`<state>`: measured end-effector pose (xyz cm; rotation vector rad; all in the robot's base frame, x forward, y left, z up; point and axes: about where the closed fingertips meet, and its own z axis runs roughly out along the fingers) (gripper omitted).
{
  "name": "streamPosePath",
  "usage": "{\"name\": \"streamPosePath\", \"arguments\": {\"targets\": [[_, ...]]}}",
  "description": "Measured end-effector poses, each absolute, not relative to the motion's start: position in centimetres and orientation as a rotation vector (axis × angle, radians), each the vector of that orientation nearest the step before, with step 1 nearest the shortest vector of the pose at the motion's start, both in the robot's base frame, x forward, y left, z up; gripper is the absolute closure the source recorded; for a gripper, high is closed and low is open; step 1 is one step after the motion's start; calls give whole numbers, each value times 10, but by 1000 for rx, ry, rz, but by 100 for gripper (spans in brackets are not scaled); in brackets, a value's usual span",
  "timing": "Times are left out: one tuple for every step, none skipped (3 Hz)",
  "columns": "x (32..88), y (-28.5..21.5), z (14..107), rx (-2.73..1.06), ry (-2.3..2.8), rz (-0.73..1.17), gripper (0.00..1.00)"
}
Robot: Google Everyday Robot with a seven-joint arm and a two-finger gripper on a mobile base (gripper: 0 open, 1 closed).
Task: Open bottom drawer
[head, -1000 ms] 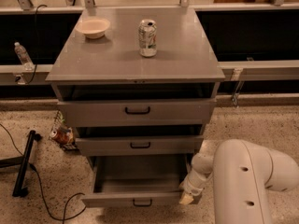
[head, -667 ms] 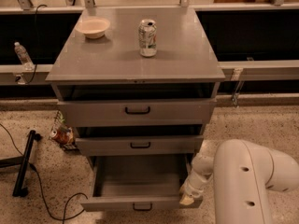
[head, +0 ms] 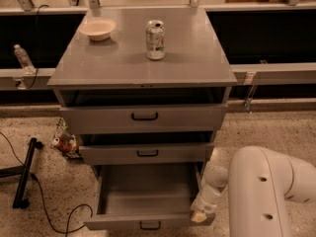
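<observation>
The bottom drawer (head: 148, 220) of the grey cabinet is pulled far out, and its grey interior shows. Its shallow front with a small black loop handle (head: 150, 225) sits at the lower edge of the camera view. My gripper (head: 200, 215) is at the drawer's right front corner, at the end of my white arm (head: 266, 191), which comes in from the lower right. The middle drawer (head: 147, 153) and the taller top drawer (head: 144, 116) stand slightly out.
A soda can (head: 155, 39) and a shallow bowl (head: 97, 27) stand on the cabinet top. A water bottle (head: 21, 57) stands on a ledge at the left. A black stand (head: 24, 174) and a cable lie on the floor at the left, beside a crushed can (head: 64, 143).
The bottom drawer has slid further out toward the camera. My gripper has stayed at its right front corner and moved out with it.
</observation>
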<state>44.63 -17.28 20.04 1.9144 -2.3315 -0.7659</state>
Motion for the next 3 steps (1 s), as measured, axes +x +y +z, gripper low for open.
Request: {"name": "streamPosePath", "arguments": {"targets": [[442,-173,203,1900,-2330,-776,79],[420,-175,214,1829,-2321,-822,56],[420,-175,214,1828,-2322,-822,31]]}}
